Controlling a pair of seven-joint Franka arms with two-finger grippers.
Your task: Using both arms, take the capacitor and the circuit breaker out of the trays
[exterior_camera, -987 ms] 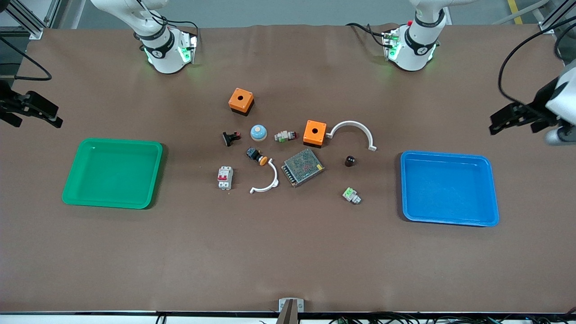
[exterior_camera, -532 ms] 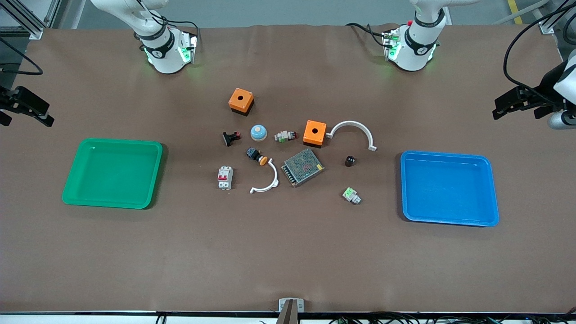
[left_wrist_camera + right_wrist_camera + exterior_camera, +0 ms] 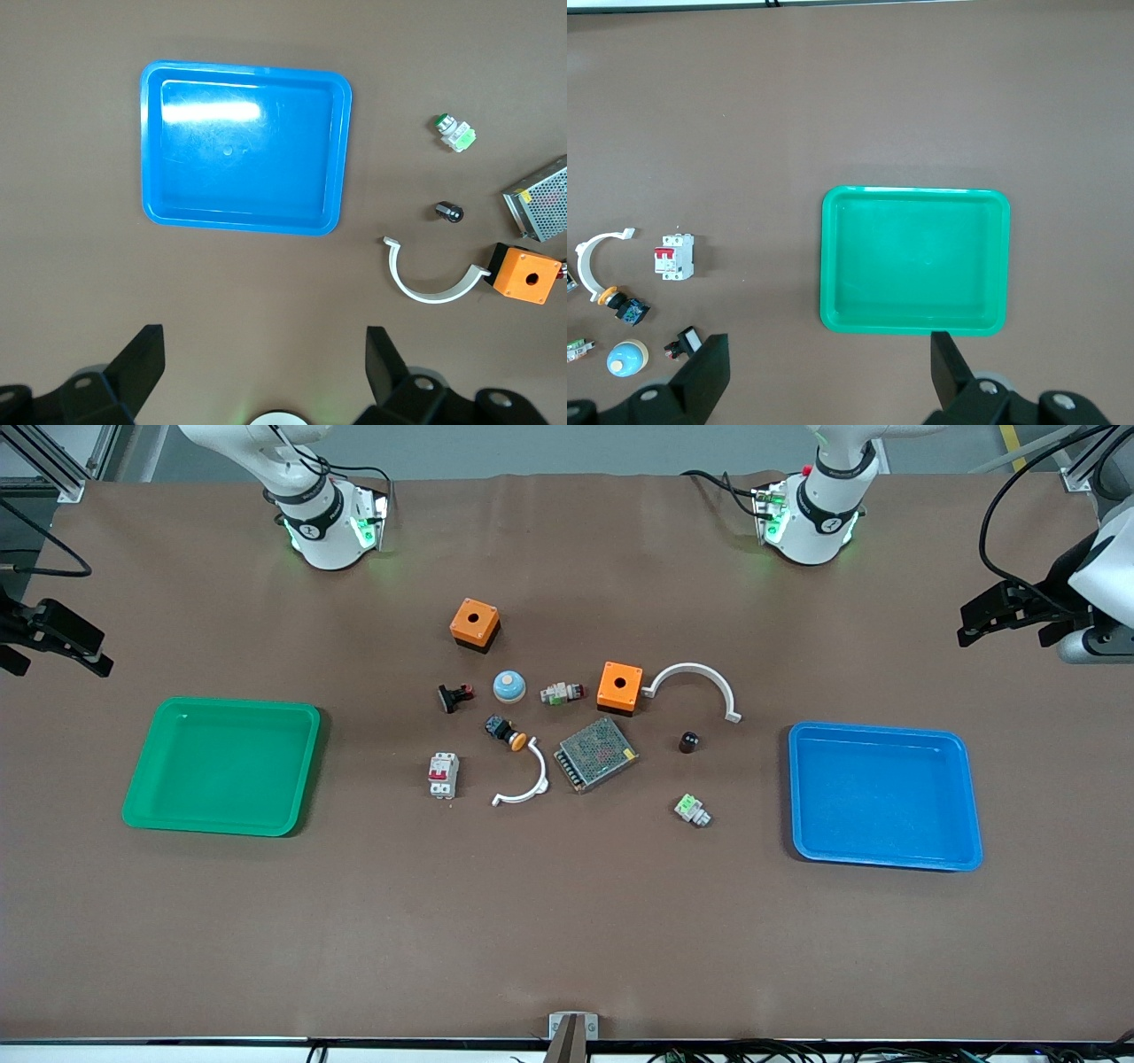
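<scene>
- Capacitor stands on the bare table in the middle cluster, on the side toward the left arm's end, between the mesh power supply box and the blue tray; it also shows in the left wrist view.
- Breaker lies flat with its red levers up, at the cluster's side toward the right arm's end, near the green tray but well apart from it; the right wrist view shows it too.
- Both trays hold nothing.
- Left gripper hangs in the air at the table edge on the left arm's end, above the blue tray's side of the table, its fingers spread wide with nothing between them.
- Right gripper hangs at the table edge on the right arm's end, fingers also spread and bare.
- A white curved bracket lies just beside an orange box, both farther from the front camera than the capacitor.
</scene>
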